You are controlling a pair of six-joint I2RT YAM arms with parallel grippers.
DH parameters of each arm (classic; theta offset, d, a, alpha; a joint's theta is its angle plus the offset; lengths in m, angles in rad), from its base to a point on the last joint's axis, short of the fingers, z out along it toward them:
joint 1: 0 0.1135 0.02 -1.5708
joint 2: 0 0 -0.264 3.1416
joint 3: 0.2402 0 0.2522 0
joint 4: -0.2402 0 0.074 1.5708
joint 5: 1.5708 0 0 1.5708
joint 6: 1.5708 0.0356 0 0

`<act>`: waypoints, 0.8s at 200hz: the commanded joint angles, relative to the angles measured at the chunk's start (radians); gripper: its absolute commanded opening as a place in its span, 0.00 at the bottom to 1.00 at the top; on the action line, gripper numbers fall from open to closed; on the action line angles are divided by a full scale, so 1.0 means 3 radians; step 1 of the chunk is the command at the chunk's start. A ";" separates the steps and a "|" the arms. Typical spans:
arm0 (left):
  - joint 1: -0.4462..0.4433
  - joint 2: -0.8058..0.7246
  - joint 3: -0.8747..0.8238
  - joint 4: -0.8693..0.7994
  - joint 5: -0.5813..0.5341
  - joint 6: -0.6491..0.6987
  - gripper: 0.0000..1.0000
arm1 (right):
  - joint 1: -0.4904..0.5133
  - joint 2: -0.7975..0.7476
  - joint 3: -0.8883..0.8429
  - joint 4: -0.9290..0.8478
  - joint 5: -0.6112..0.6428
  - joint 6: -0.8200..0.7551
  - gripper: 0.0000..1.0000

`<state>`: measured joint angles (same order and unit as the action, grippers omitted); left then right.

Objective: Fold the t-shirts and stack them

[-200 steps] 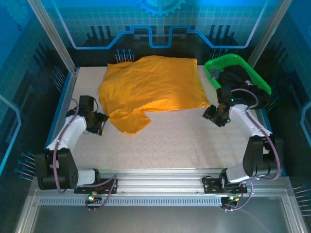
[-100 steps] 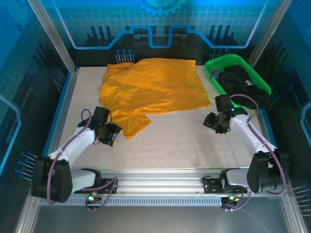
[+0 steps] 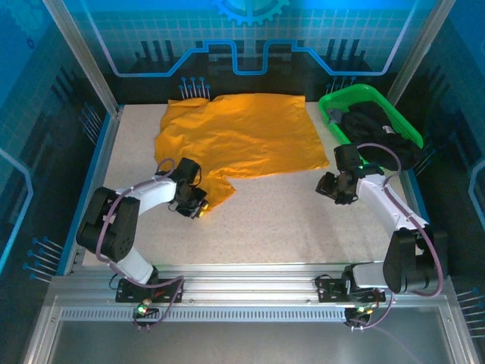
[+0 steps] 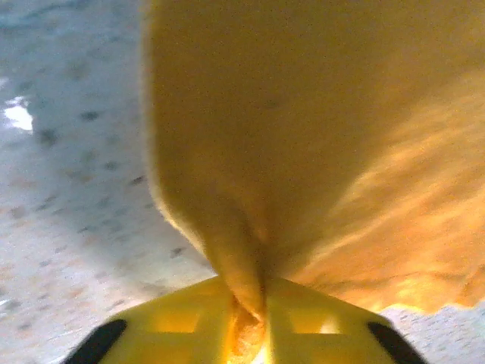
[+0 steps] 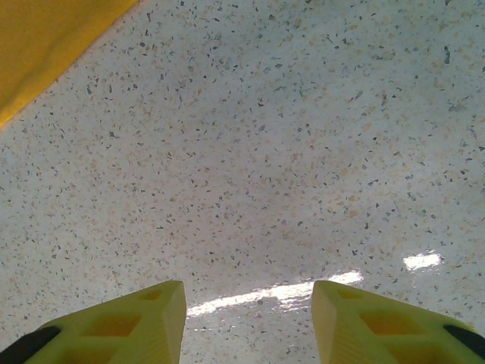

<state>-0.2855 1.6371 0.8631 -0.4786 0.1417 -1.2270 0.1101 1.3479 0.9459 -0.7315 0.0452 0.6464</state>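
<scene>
1. Since the earlier frame, the left arm has swung right across the surface to the t-shirt sleeve, left of centre.
2. Left fingers: closed, pinching a fold of the orange cloth.
3. Right arm: rises from lower right, wrist turned left; right fingers apart, holding nothing, over bare surface just beside the shirt's edge.
4. T-shirt: spread out, upper centre.
5. Green basket, upper right: holds dark cloth.
</scene>
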 commanded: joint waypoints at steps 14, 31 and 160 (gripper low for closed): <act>-0.0010 -0.0120 0.0112 -0.0258 -0.0382 0.0177 0.00 | -0.0083 -0.0066 -0.0013 -0.0039 0.0137 0.0015 0.47; 0.0001 -0.0465 -0.0039 -0.0536 -0.0483 0.0287 0.00 | -0.0145 -0.0037 0.0014 -0.0050 0.0223 0.0043 0.47; 0.0369 -0.2079 -0.0987 -0.1278 -0.0348 0.0473 0.00 | -0.0127 0.0938 0.0351 0.0041 0.0204 0.0364 0.42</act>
<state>-0.1841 0.9985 0.5545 -0.8341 0.0227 -1.1152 0.0540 1.6585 1.0927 -0.6888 0.1051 0.7010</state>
